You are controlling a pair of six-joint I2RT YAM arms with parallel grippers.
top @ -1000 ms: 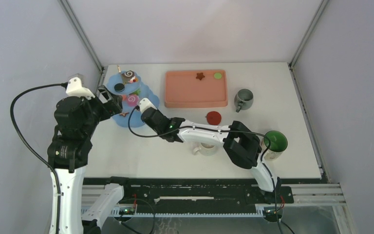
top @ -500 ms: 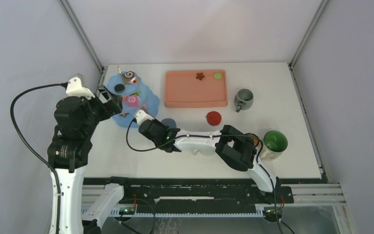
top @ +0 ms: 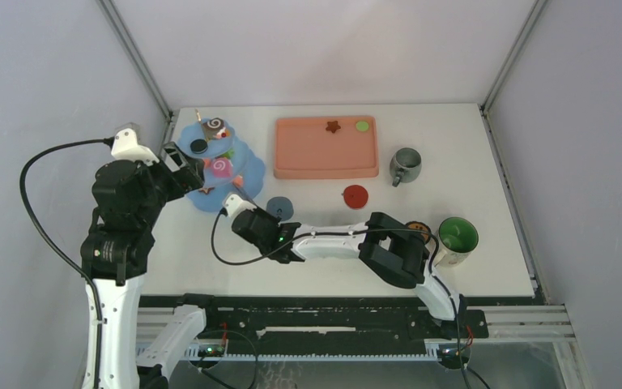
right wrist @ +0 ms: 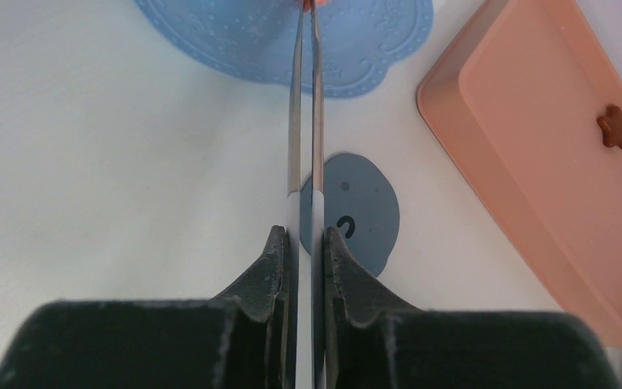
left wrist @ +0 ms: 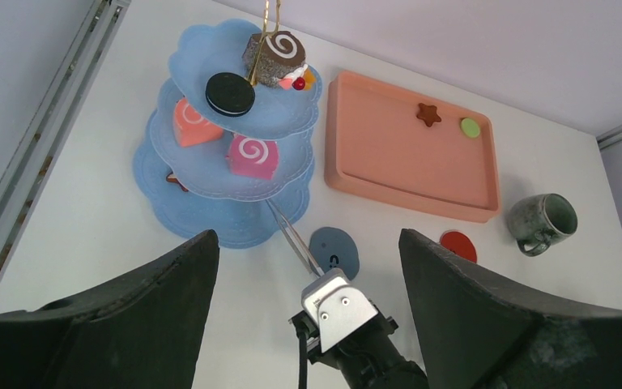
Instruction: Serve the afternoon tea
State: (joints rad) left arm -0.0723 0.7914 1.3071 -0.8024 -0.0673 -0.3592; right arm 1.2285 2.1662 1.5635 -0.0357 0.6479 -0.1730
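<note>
- My right arm has drawn back toward the near edge, uncovering a slate-blue disc (right wrist: 364, 211) on the table (top: 186, 259).
- At left, my left gripper (left wrist: 306, 239) hangs wide open above the blue dessert tower (left wrist: 210, 227), which carries a pink swirl roll (left wrist: 253, 156).
- My right gripper (right wrist: 306, 243) pinches the tongs (right wrist: 295, 121) closed, with their tips at the tower's base.
- The grey mug (top: 406, 164) and green mug (top: 457, 237) stand far right.
</note>
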